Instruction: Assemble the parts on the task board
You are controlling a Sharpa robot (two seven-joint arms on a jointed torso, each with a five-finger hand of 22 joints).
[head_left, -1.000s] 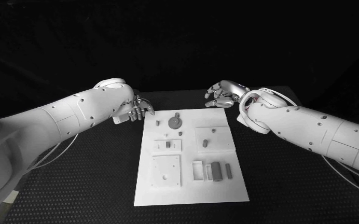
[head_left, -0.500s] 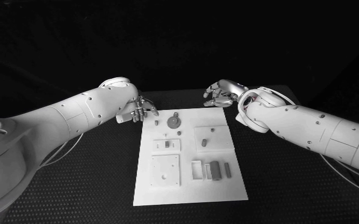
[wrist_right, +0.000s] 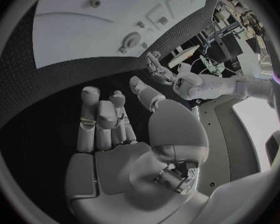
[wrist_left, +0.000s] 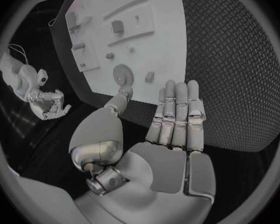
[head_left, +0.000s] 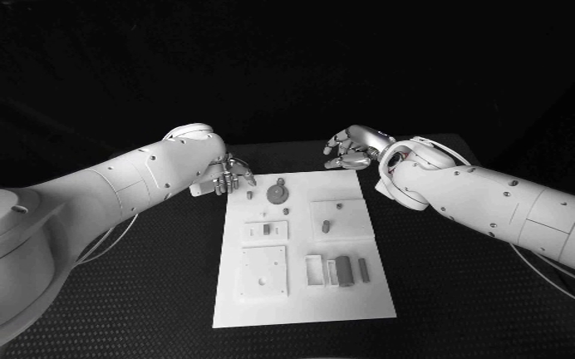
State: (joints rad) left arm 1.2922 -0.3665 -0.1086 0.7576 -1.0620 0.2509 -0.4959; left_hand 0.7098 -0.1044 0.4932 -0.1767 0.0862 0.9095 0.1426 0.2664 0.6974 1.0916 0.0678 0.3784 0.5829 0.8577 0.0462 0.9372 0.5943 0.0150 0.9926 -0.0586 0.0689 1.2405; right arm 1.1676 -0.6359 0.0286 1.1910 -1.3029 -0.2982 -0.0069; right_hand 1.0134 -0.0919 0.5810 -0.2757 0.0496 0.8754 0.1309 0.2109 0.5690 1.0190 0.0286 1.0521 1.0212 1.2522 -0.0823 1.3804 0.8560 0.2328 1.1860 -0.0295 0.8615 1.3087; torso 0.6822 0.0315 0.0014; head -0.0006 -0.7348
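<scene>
The white task board (head_left: 304,301) lies in the middle of the black table. On it are a round disc part (head_left: 278,193), a small peg (head_left: 249,195), an upright piece (head_left: 325,226) and several grey bars (head_left: 345,270). My left hand (head_left: 225,174) hovers at the board's far left corner, fingers straight and side by side, holding nothing (wrist_left: 175,118). My right hand (head_left: 350,151) hangs just beyond the board's far right corner, fingers loosely bent, nothing in it (wrist_right: 109,129). The disc part (wrist_left: 122,75) lies just to the right of my left fingertips.
Raised white blocks (head_left: 265,272) stand on the board's near half. Black mesh table surface (head_left: 455,292) surrounds the board on both sides. Each wrist view shows the other hand: the right hand (wrist_left: 50,104) and the left hand (wrist_right: 157,67).
My left arm has swung in a little, bringing the hand slightly nearer the board's far left corner. The right hand has barely moved. The parts lie as before.
</scene>
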